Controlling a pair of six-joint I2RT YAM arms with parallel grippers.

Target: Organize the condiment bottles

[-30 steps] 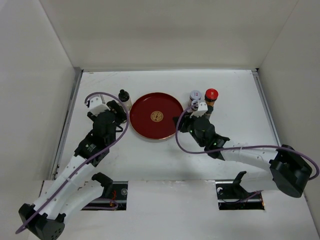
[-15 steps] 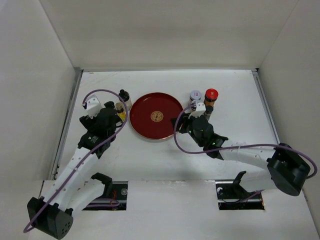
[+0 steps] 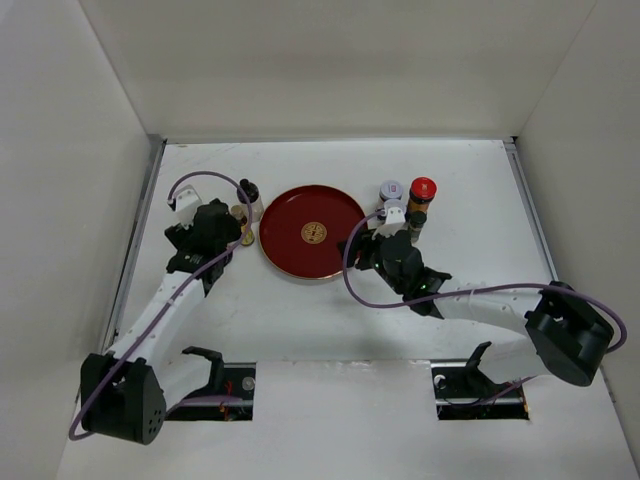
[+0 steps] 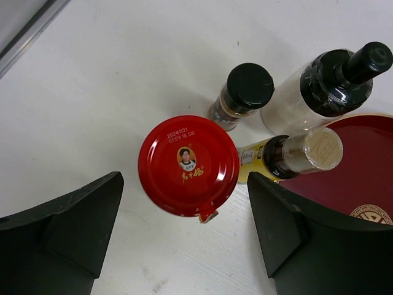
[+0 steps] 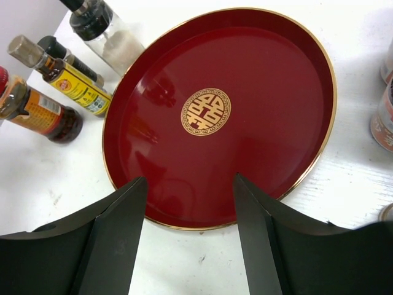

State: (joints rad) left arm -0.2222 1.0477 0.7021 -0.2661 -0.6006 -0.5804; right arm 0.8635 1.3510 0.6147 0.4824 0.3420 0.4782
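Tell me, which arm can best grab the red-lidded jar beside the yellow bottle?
Left. The left fingers stand open on either side of the red-lidded jar; the right fingers are across the tray from it.

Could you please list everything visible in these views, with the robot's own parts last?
Tray: one, red with gold emblem, table centre.
Left red-capped jar: one, amber, left of tray.
Slim bottle: one, yellowish, beside tray's left rim.
Left black-capped bottle: one, dark, left of tray.
Clear bottle: one, black top, left of tray.
Right red-capped jar: one, amber, right of tray.
Silver-lidded jars: two, right of tray.
Right black-capped bottle: one, dark, right of tray.
Left gripper: one, black, open, fingers either side of left red-capped jar.
Right gripper: one, black, open, empty, by tray's right side.
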